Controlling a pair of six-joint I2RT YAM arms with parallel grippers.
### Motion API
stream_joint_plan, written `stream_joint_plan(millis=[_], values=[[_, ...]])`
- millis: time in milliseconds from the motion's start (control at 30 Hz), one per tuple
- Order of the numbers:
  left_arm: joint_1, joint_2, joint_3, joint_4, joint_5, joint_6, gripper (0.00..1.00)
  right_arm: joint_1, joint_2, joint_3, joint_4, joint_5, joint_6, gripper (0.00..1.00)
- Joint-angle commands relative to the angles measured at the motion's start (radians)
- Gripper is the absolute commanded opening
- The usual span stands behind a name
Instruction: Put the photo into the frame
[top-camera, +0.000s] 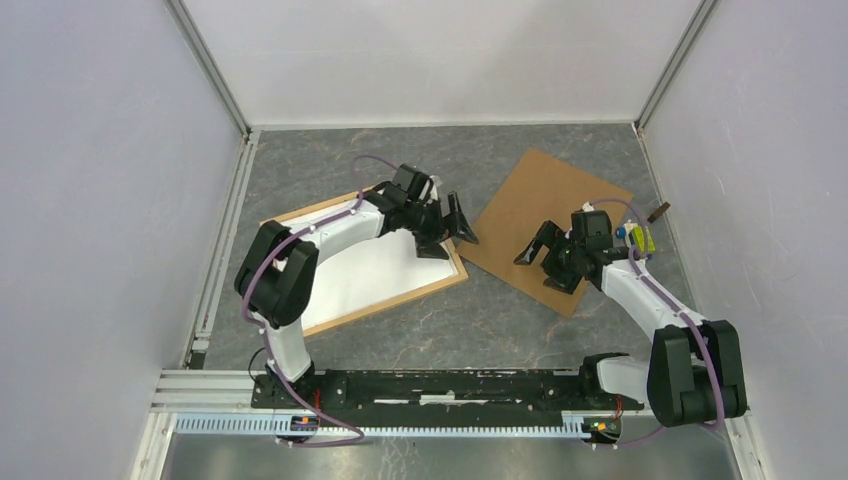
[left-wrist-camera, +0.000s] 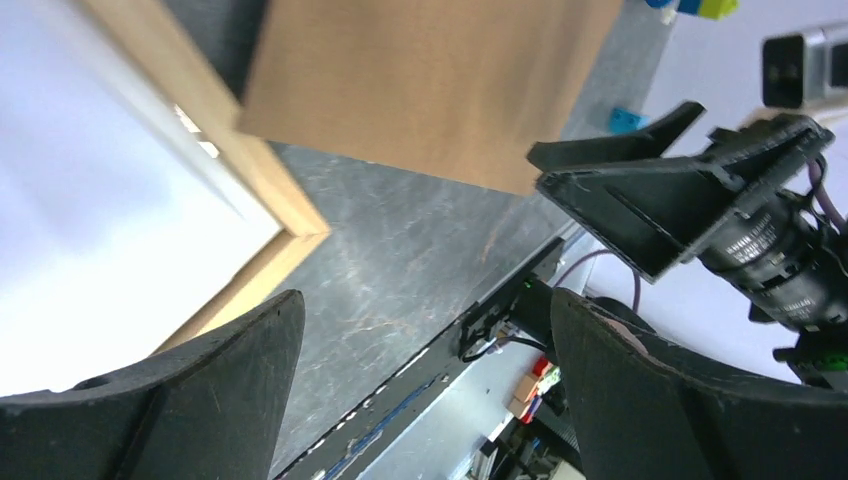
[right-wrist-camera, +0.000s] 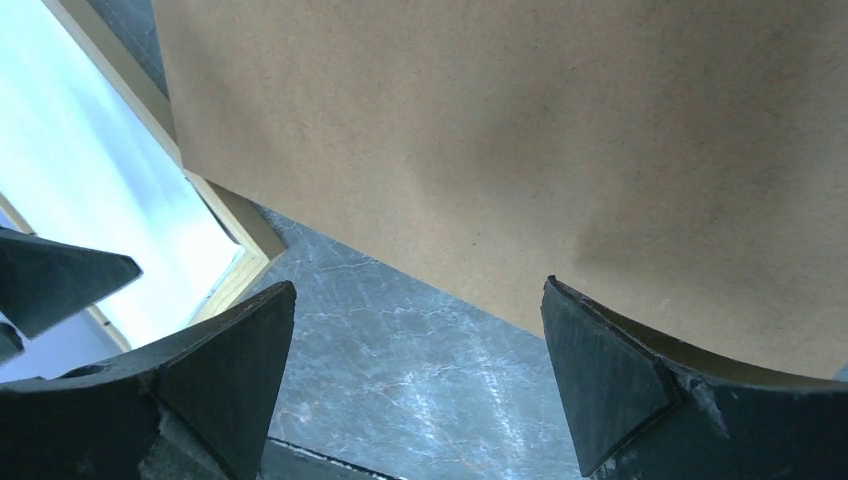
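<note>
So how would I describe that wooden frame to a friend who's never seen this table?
On the dark grey table, look at the left half, under the left arm. The frame lies flat at a slant: a thin light-wood rim around a white inside. The brown board to its right is plain brown, with no rim.

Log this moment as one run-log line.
left gripper: open, over frame edge | right gripper: open, over backing board | white sheet: inside frame | photo: not visible

Plain white walls (top-camera: 440, 60), dark grey marbled tabletop (top-camera: 500, 320), aluminium corner rails (top-camera: 210, 68)
</note>
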Motion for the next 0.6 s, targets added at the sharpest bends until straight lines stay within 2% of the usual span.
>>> stream_joint_plan(millis=[0, 67, 133, 267, 400, 567], values=[[0.030, -0.106, 0.014, -0.070, -0.095, 0.133, 1.00, 0.005, -0.006, 0.064, -0.021, 0.059, -0.083, 0.98], [0.031, -0.126, 0.008, -0.090, -0.131, 0.194, 1.00, 0.004, -0.006, 0.100, -0.045, 0.102, -0.164, 0.98], [0.025, -0.118, 0.022, -0.089, -0.103, 0.248, 1.00, 0.001, 0.000, 0.142, -0.073, 0.128, -0.266, 0.98], [-0.006, -0.026, 0.109, -0.088, -0.106, 0.348, 1.00, -0.020, 0.024, 0.201, -0.156, 0.239, -0.361, 0.98], [-0.017, 0.116, 0.273, -0.141, -0.154, 0.394, 1.00, -0.118, 0.027, 0.152, -0.148, 0.167, -0.390, 0.98], [-0.032, 0.262, 0.468, -0.185, -0.205, 0.392, 0.99, -0.208, 0.031, 0.108, -0.129, 0.167, -0.421, 0.98]])
